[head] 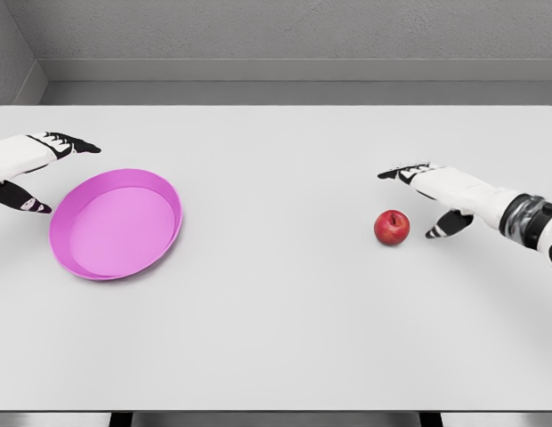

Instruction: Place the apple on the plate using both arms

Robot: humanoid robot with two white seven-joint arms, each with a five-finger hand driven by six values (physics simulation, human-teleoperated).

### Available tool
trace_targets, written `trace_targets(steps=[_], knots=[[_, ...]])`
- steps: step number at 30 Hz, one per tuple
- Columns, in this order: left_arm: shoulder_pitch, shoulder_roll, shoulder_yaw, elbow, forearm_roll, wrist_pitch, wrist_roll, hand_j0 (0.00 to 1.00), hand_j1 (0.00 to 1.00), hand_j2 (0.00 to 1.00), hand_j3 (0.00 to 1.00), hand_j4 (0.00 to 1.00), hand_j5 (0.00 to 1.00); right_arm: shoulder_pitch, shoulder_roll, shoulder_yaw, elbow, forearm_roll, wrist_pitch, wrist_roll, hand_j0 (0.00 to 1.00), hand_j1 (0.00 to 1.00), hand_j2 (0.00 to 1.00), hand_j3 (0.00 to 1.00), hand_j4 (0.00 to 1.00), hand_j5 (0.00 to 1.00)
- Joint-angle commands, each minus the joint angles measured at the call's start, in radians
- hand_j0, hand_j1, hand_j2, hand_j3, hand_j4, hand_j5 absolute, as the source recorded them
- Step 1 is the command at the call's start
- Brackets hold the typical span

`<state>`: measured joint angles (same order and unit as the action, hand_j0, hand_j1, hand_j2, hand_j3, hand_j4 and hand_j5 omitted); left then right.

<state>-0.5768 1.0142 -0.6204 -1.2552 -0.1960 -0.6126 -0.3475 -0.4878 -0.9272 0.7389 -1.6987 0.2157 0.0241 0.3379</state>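
A red apple point(392, 227) rests upright on the white table, right of the middle. My right hand point(423, 197) hovers just right of it, fingers spread and thumb low, holding nothing; the thumb tip is a short gap from the apple. A pink plate point(84, 264) lies at the left of the table with nothing on it. My left hand point(58, 169) sits at the plate's upper left edge, fingers extended above the rim and thumb beside it, not gripping the plate.
The white table point(276, 338) spans the whole view, its front edge near the bottom. A grey wall runs behind its far edge.
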Motion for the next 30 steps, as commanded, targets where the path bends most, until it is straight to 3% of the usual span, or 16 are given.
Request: trace_targets(steps=[1,7,19,22,27,30], knots=[[0.000,0.001,0.002,-0.001,0.006,0.002,-0.001,1.00,1.00,1.00,1.00,1.00,1.00,0.000,0.010,0.030,0.005,-0.001,0.030,0.023,1.00,1.00,1.00,1.00,1.00,1.00],[0.000,0.004,0.002,0.000,0.006,0.002,-0.001,1.00,1.00,1.00,1.00,1.00,1.00,-0.046,0.051,0.073,0.001,-0.001,0.027,0.101,1.00,1.00,1.00,1.00,1.00,1.00],[-0.002,0.004,0.002,0.000,0.006,0.002,-0.001,1.00,1.00,1.00,1.00,1.00,1.00,-0.048,0.051,0.088,0.010,-0.001,0.028,0.101,0.98,0.98,0.98,0.98,0.98,0.98],[-0.002,0.004,0.002,0.000,0.006,0.002,-0.001,1.00,1.00,1.00,1.00,1.00,1.00,-0.048,0.050,0.088,0.010,0.001,0.020,0.104,0.56,0.56,0.56,0.56,0.56,0.56],[-0.002,0.004,0.002,0.000,0.006,0.002,-0.001,1.00,1.00,1.00,1.00,1.00,1.00,-0.048,0.050,0.088,0.010,0.001,0.017,0.136,0.36,0.36,0.36,0.36,0.36,0.36],[-0.002,0.006,0.002,0.000,0.006,0.002,-0.001,1.00,1.00,1.00,1.00,1.00,1.00,-0.048,0.050,0.085,0.007,0.001,0.017,0.139,0.33,0.33,0.33,0.33,0.33,0.33]])
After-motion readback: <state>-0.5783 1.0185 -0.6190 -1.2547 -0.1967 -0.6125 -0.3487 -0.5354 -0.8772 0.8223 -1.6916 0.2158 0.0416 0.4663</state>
